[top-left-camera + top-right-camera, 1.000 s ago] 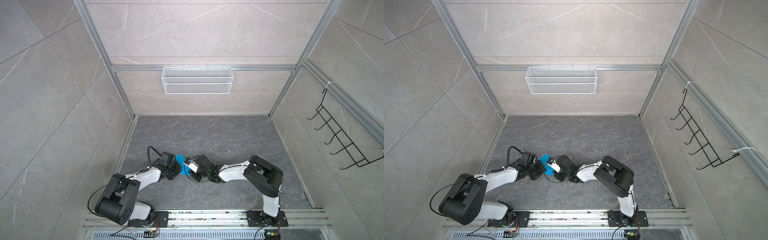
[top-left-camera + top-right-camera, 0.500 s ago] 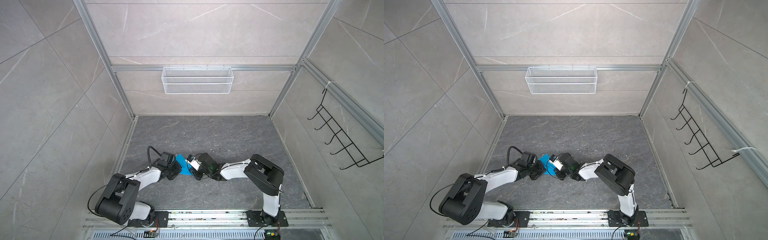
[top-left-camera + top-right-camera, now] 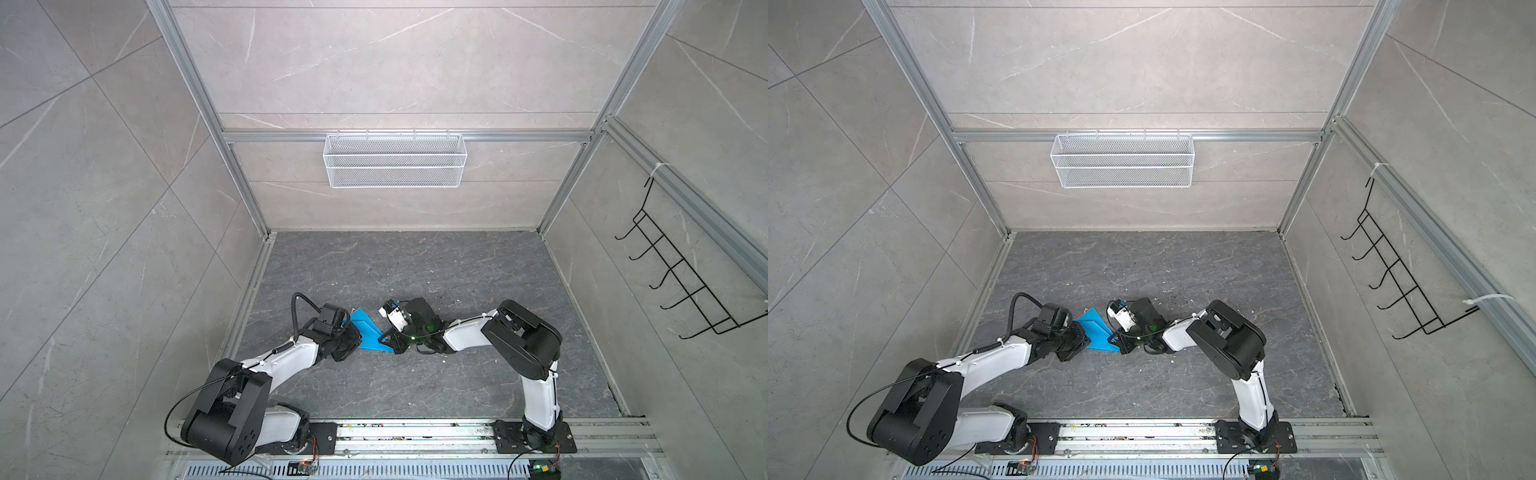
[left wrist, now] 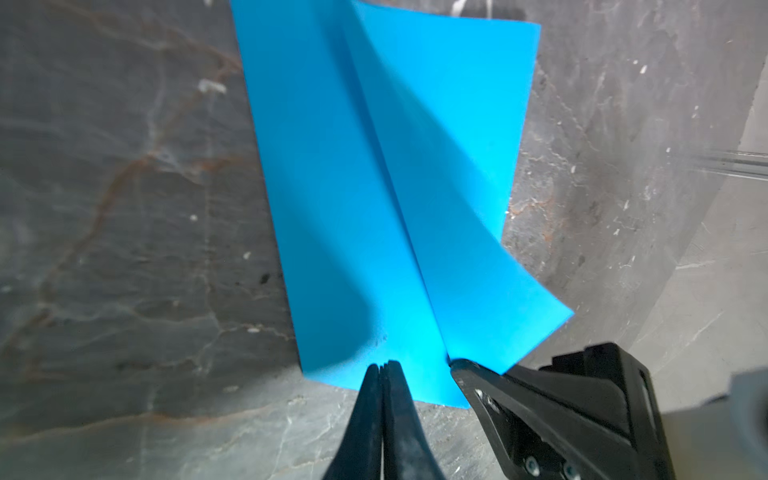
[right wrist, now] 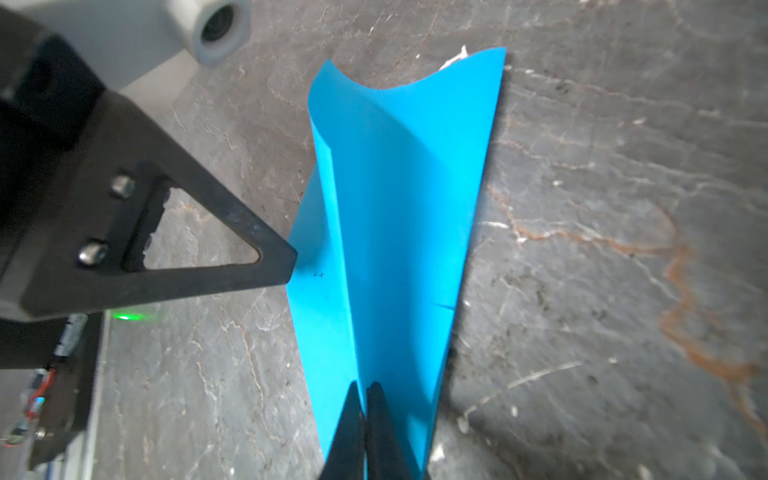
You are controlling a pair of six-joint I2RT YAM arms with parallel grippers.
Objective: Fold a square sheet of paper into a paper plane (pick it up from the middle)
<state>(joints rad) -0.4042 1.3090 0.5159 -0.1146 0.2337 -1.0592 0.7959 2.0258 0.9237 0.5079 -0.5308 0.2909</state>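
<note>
Left wrist view, creased blue paper on floor, left gripper fingers together on its edge, right gripper fingers together at crease

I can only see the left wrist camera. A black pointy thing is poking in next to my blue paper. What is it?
Observer: That is the right tool; both top views show it belongs to the arm working on the right.
Operator: Is it open?
Observer: No. The right wrist view shows its fingers shut, with the crease of the bright blue folded sheet of paper running up to them.
Operator: What's behind the paper?
Observer: A white wire mesh basket hangs on the back wall.
</note>
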